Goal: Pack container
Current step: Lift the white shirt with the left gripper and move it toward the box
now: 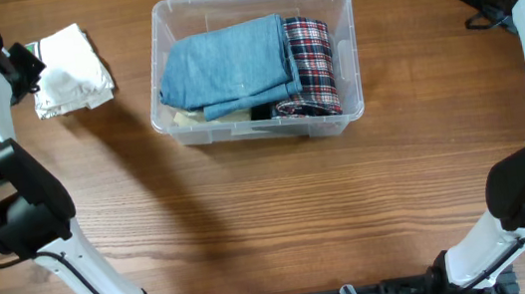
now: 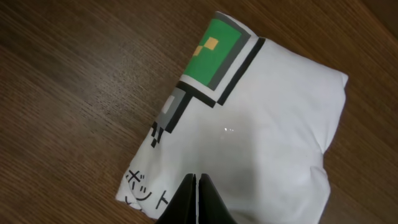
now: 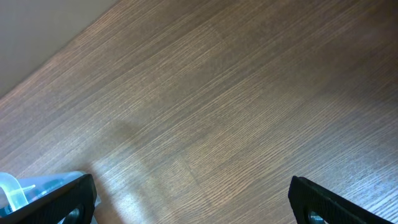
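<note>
The clear container (image 1: 343, 1) stands at the back middle of the table. It holds folded blue denim (image 1: 228, 66) on the left and red plaid cloth (image 1: 313, 65) on the right. A folded white shirt (image 1: 72, 70) with a green pixel print (image 2: 214, 53) and black lettering lies on the table to its left. My left gripper (image 2: 195, 176) is shut, its tips together over the shirt's near edge; nothing shows pinched between them. My right gripper (image 3: 191, 183) hangs open over bare wood at the far right, holding nothing. A corner of the container (image 3: 9, 186) shows beside its left finger.
Under the denim lie a cream piece (image 1: 189, 119) and something dark (image 1: 260, 113). Both arm bases stand at the table's front corners. The wooden tabletop (image 1: 281, 215) stretches between them in front of the container.
</note>
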